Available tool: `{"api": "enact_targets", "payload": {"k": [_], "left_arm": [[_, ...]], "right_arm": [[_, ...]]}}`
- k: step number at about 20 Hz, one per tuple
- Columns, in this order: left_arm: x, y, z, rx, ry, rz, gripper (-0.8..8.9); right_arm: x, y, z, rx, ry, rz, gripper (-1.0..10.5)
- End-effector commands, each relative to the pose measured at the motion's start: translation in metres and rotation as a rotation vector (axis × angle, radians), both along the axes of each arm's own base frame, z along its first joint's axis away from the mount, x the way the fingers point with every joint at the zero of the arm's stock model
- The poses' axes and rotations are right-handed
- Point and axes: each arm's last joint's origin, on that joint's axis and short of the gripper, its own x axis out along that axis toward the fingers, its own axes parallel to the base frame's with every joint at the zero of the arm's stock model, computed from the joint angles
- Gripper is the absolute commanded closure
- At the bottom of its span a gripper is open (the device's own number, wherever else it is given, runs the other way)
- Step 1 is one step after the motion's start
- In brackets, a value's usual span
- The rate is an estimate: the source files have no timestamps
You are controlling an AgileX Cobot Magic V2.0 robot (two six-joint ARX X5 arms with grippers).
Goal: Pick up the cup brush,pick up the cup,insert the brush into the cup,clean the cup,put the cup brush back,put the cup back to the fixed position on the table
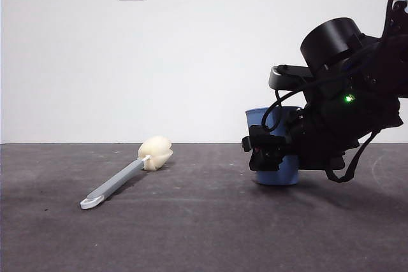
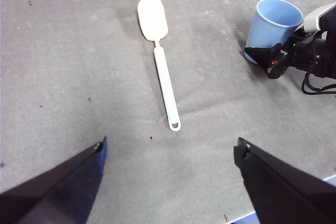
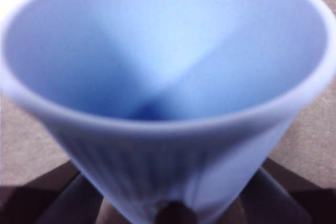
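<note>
Two things matter on the table: the brush and the cup. The brush lies flat on the left, put back, its sponge head on the far end and its looped handle end pointing near and left. The cup stands upright on its base to the right, well apart from the brush.

At the cup, the right gripper reaches in low from the right, its jaws set one on each side of the cup's lower wall. In the right wrist view the cup fills the picture, mouth open and empty, with a dark jaw showing on either side of its base. The jaws look close against the wall, but I cannot tell whether they still squeeze it, and the cup's base looks to be on the table.

The left gripper hangs above the near side of the brush, jaws spread wide and empty, well clear of the handle.

My reading is that the job is at its end, with the brush already put back and the cup being set down. Next, the right jaws need to open and let go of the cup, and the left gripper has no more to do with the brush.
</note>
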Motion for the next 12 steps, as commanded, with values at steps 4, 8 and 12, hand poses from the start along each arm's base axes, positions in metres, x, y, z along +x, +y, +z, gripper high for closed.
{"api": "enact_targets", "payload": {"k": [4, 8, 12], "left_arm": [[0.0001, 0.0002, -0.0010, 0.007, -0.005, -0.003, 4.04], [0.0000, 0.0002, -0.0011, 0.008, -0.004, -0.003, 4.04], [-0.0003, 0.0004, -0.0017, 0.012, 0.002, -0.003, 4.04]], "right_arm": [[-0.0131, -0.0044, -0.0247, -0.090, 0.173, 0.019, 6.2], [-0.0164, -0.0062, -0.0289, -0.116, 0.225, 0.017, 5.4], [-0.0171, -0.0066, -0.0284, -0.106, 0.239, 0.006, 5.3]]}}
